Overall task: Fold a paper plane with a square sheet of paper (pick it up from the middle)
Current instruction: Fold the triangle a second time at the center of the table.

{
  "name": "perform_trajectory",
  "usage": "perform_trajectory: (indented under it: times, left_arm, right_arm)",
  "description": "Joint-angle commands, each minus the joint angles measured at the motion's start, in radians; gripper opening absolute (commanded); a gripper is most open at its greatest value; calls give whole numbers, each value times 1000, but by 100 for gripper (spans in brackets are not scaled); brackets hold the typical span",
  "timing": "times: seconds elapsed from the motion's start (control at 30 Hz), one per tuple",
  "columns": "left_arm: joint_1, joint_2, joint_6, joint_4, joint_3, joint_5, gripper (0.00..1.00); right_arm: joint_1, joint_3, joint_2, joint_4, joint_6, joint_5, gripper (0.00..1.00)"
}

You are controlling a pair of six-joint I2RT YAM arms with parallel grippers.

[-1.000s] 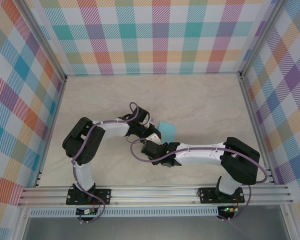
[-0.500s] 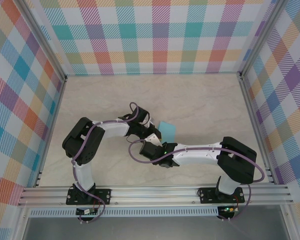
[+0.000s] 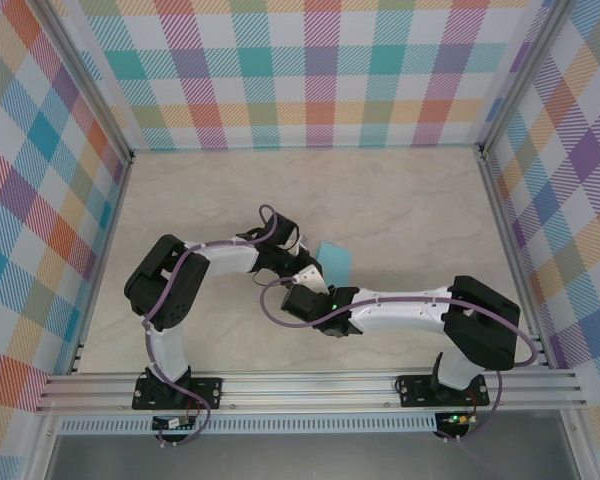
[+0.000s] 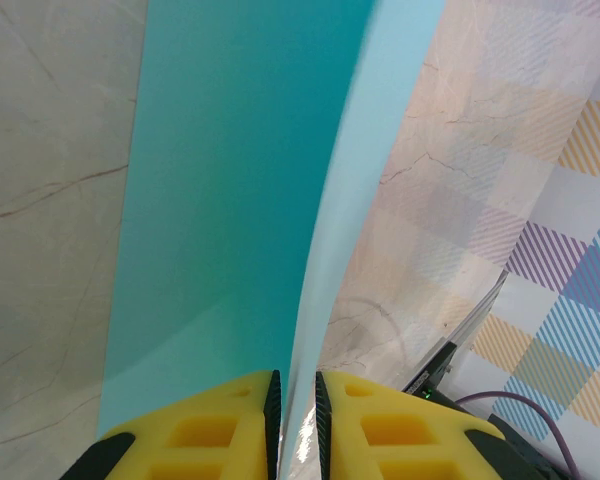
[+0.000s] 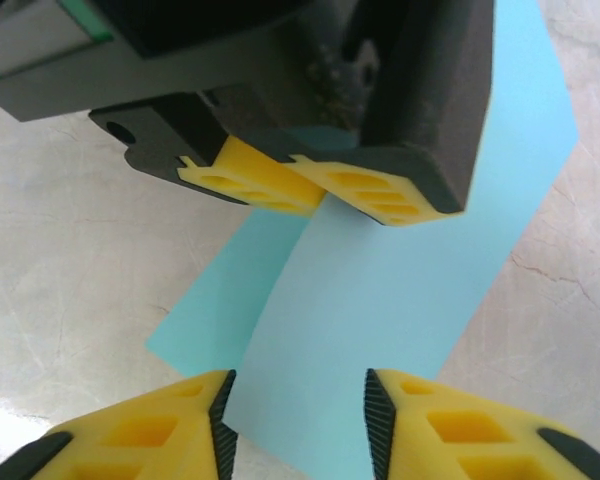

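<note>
The paper (image 4: 230, 200) is clamped in the left claw (image 4: 295, 385) over the table (image 4: 50, 200); the right claw (image 5: 298, 400) is held apart beside it

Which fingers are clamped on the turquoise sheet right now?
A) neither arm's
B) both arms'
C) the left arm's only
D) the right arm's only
C: the left wrist view shows the left fingers pinched shut on the sheet, while the right wrist view shows the right fingers standing apart, not closed on it.
</note>
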Motion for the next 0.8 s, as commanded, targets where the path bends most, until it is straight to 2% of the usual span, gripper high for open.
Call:
perform_trajectory:
  times: [0.0,0.23,0.37,0.6,0.77]
  left_arm:
    - [-1,-36,16,-41,26,-15,19]
    - [-1,-37,26,-57,37,-18,19]
    - [-1,-40,25,-57,35,-20,19]
    - [-1,-71,32,-103,34,-100,23]
    - [2,-119,51,-167,27,-233,37]
  right_arm:
    - [5,-22,-35,-17,18,24,33]
    - [-4,-33,-40,-16,23,10,16]
    - [-20,-43,-60,13,4,-43,7]
    - [-78,-69,-98,74,-33,-210,0]
    - [-175,-126,-148,151,-40,-400,0]
